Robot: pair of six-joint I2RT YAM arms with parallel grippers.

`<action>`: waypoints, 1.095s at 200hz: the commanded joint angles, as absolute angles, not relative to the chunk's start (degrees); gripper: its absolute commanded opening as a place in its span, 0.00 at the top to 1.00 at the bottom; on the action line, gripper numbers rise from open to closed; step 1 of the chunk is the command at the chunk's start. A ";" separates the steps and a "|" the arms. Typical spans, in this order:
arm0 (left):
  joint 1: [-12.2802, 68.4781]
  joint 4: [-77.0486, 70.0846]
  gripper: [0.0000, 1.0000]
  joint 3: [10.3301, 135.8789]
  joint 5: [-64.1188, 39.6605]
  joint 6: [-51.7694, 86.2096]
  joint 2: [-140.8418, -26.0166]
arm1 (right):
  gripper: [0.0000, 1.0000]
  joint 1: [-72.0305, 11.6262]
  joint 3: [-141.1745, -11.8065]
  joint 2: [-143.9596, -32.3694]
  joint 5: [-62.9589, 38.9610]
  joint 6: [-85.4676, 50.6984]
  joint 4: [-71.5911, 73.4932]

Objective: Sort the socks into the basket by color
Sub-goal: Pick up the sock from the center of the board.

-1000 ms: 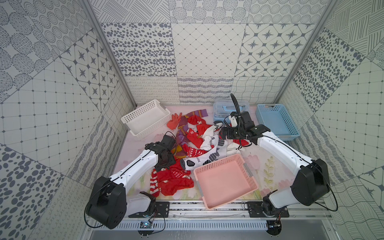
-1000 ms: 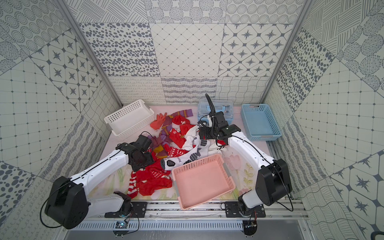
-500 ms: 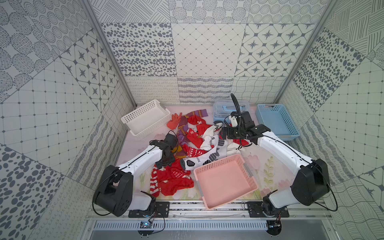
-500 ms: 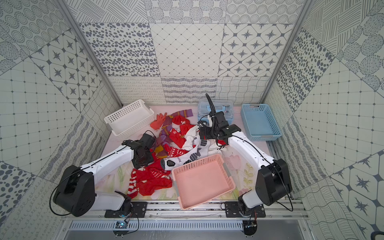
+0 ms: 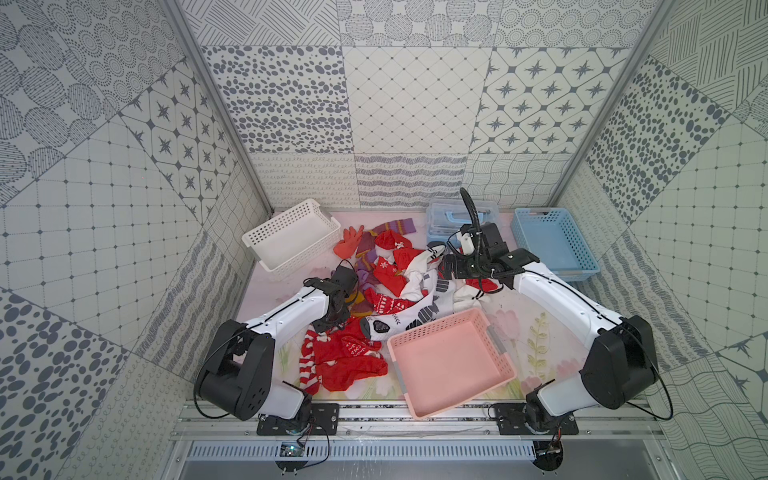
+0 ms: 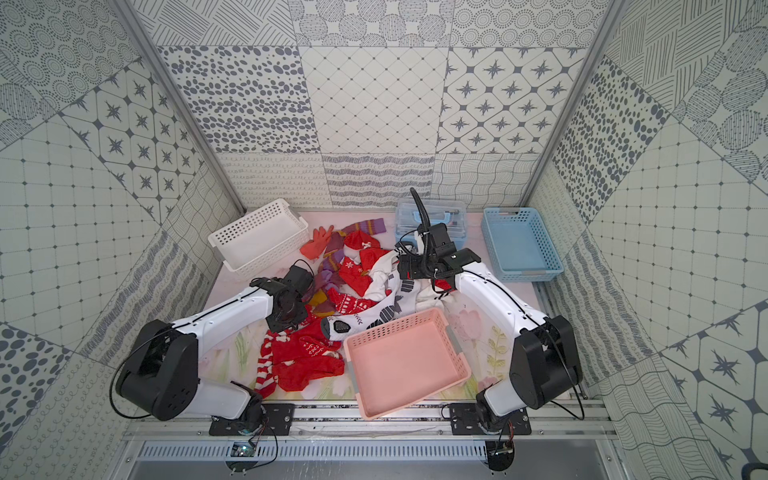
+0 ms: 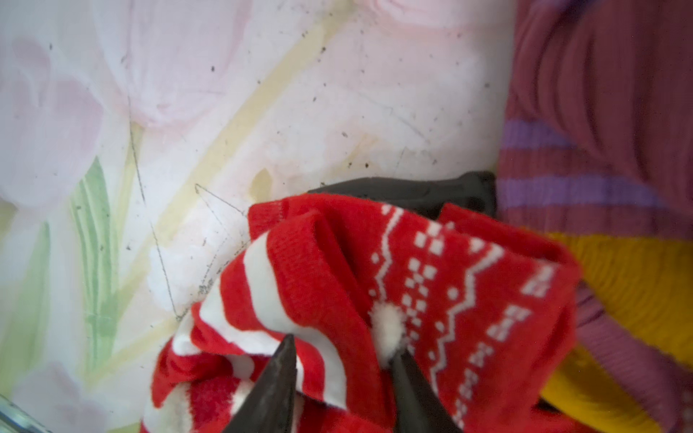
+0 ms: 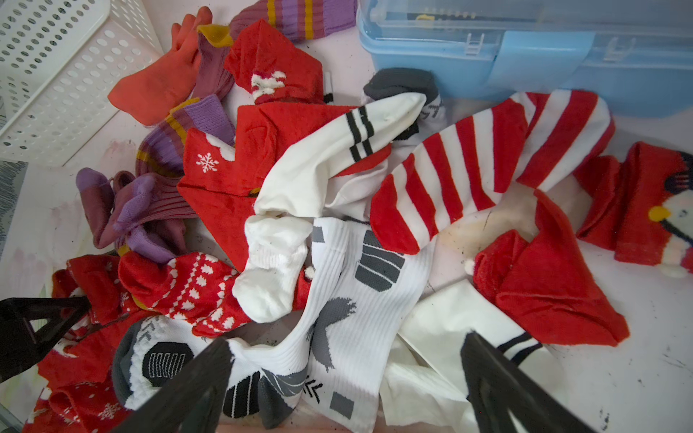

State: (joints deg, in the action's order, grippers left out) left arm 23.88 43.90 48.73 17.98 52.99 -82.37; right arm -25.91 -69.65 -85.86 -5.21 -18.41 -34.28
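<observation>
left wrist: gripper (image 7: 343, 350) seemingly pinching red sock (image 7: 431, 285).

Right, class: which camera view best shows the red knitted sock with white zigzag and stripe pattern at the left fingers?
The left wrist view: the red knitted sock fills the lower middle of the frame, bunched between the two dark fingers. In both top views it is mostly hidden beneath the left arm. The right wrist view shows much of the pile, but that sock only partly, at the left edge.

Two overhead views, two close wrist views
</observation>
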 commanded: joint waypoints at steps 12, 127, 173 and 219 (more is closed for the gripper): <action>23.64 45.64 0.92 49.22 22.51 52.42 -80.51 | 0.02 -26.13 -69.62 -85.87 -5.98 -17.58 -32.83; 25.07 55.31 1.00 61.73 20.27 43.73 -65.28 | 0.02 -26.37 -72.14 -87.54 -10.31 -18.19 -31.90; 25.03 55.76 1.00 72.78 19.93 37.31 -65.75 | 0.02 -26.87 -73.52 -88.81 -12.47 -18.72 -31.38; 20.92 53.27 1.00 83.33 16.39 31.75 -71.38 | 0.02 -26.99 -73.56 -89.12 -13.36 -19.15 -30.61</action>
State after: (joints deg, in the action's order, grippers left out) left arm 24.18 53.41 76.27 19.46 39.94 -67.90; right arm -26.68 -72.23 -88.44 -12.21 -18.79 -32.88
